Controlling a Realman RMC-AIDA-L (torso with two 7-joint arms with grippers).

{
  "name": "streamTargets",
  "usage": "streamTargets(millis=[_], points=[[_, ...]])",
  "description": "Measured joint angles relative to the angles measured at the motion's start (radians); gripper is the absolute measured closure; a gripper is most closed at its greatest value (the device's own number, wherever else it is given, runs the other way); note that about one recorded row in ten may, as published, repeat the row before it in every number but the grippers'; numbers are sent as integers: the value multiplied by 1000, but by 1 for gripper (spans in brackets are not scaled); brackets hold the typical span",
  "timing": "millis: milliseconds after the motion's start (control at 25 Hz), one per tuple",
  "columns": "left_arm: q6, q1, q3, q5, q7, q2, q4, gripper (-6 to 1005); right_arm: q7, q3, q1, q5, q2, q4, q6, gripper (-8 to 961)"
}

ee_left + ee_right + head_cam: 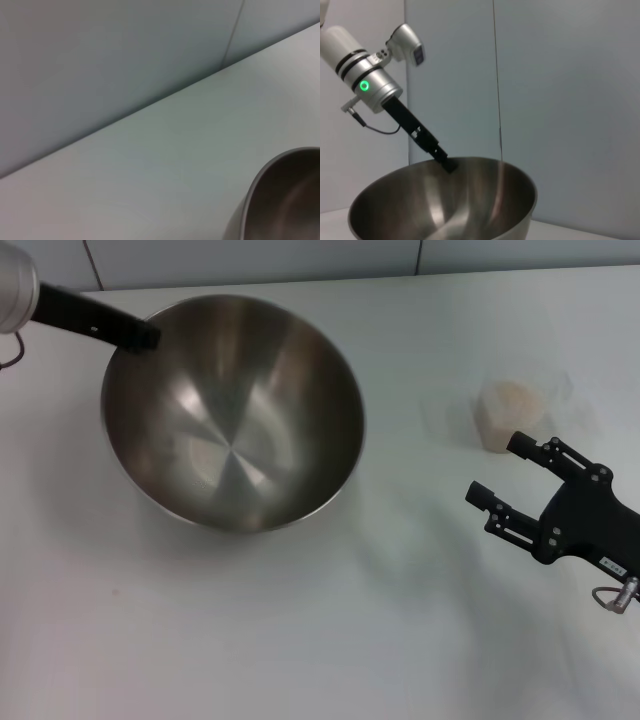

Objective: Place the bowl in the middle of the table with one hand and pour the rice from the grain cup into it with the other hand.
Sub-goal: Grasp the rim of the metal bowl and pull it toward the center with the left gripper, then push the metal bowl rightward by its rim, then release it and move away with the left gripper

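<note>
The steel bowl (235, 410) sits left of the table's middle and looks tilted, with its inside empty. My left gripper (140, 337) is shut on the bowl's far left rim; the right wrist view shows it (446, 164) pinching that rim of the bowl (445, 205). The bowl's edge also shows in the left wrist view (280, 200). The clear grain cup (512, 415) stands at the right, holding pale rice (508, 405). My right gripper (499, 470) is open and empty, just in front of the cup and not touching it.
The white table (330, 640) ends at a grey wall (250, 260) close behind the bowl. White tabletop lies between the bowl and the cup and along the front.
</note>
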Motion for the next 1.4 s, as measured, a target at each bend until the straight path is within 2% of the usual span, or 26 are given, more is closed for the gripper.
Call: streamTargets(millis=[320, 760, 1160, 1400], points=[[13, -57, 13, -6, 10, -5, 1, 958, -8, -3, -2, 0, -1, 16, 9, 171], [-15, -120, 79, -23, 18, -12, -50, 958, -12, 1, -30, 0, 0, 21, 0, 171], [-108, -125, 151, -100, 23, -12, -127, 959, -33, 4, -52, 0, 1, 33, -27, 171], [-136, -125, 165, -112, 35, -12, -165, 958, -34, -1, -52, 0, 1, 34, -30, 170]])
